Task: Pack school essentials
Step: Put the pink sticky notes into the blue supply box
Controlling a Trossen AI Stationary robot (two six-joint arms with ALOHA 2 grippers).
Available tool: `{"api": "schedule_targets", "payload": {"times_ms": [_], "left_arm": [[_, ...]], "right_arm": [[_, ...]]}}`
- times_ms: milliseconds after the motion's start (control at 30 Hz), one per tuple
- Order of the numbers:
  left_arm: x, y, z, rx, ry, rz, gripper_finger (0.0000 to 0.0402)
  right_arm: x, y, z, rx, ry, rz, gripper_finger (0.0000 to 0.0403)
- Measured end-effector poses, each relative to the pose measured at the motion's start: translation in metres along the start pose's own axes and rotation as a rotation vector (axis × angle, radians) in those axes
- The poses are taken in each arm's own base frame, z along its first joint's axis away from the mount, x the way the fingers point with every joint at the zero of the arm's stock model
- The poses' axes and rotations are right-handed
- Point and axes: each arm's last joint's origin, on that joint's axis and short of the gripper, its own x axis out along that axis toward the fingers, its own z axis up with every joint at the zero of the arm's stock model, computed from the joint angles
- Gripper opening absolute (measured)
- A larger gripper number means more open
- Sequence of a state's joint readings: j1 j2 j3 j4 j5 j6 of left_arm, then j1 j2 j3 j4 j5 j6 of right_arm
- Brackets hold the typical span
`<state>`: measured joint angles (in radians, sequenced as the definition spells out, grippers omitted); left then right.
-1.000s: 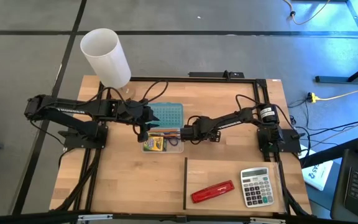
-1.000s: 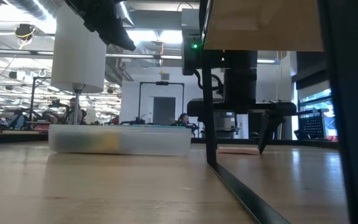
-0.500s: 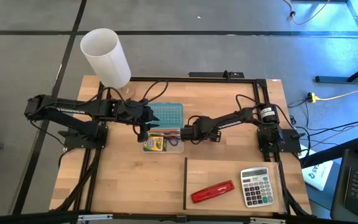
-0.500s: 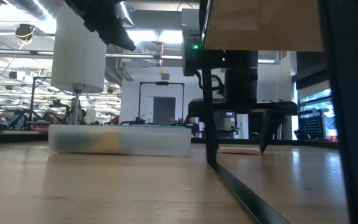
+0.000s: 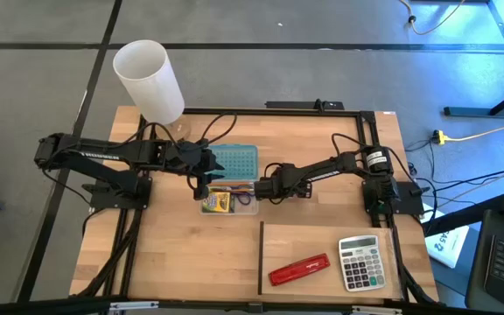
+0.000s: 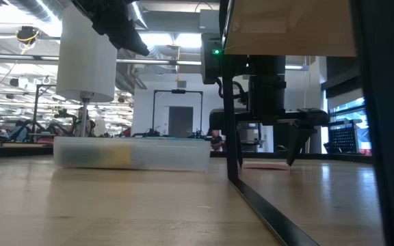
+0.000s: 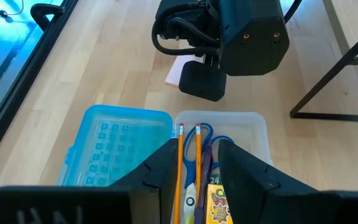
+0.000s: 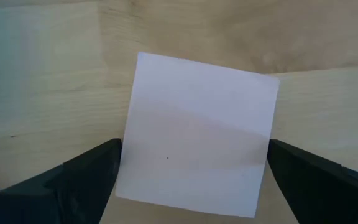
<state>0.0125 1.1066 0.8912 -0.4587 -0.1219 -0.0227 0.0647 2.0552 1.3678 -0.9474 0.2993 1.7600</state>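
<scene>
A clear box (image 5: pixel 230 198) with its blue lid (image 5: pixel 234 160) laid open beside it holds the yellow-green crayon box (image 7: pixel 219 202), blue-handled scissors (image 7: pixel 202 138), thin orange pencils (image 7: pixel 182 158) and a dark pen (image 7: pixel 207 165). My left gripper (image 5: pixel 201 182) hovers open over that box. The pale pink sticky-note pad (image 8: pixel 197 134) lies flat on the table just right of the box. My right gripper (image 5: pixel 265 188) points down over it, open, one finger on either side of the pad (image 6: pixel 265 164). Whether those fingers touch it I cannot tell. No eraser shows.
A red stapler (image 5: pixel 299 269) and a grey calculator (image 5: pixel 361 262) lie in the framed near-right section behind a black divider bar (image 5: pixel 261 254). A tall white cylinder (image 5: pixel 150 80) stands at the far left corner. Bare wood lies near-left of the box.
</scene>
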Motion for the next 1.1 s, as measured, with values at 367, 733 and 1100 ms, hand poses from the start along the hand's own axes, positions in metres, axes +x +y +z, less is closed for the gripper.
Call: {"api": "schedule_targets", "payload": {"times_ms": [367, 733, 1100], "left_arm": [[0.0001, 0.0, 0.0, 0.0, 0.001, 0.0, 0.0108], [0.0, 0.0, -0.0001, 0.0, 0.0, 0.0, 0.0108], [0.0, 0.0, 0.0, 0.0, 0.0, 0.0, 0.0108]], "right_arm": [[0.0002, 0.0, 0.0005, -0.003, -0.018, 0.002, 0.04], [0.0005, -0.0001, 0.0007, 0.018, -0.024, 0.002, 0.0384], [0.0003, -0.0002, -0.0002, 0.005, -0.057, 0.009, 0.0328]]}}
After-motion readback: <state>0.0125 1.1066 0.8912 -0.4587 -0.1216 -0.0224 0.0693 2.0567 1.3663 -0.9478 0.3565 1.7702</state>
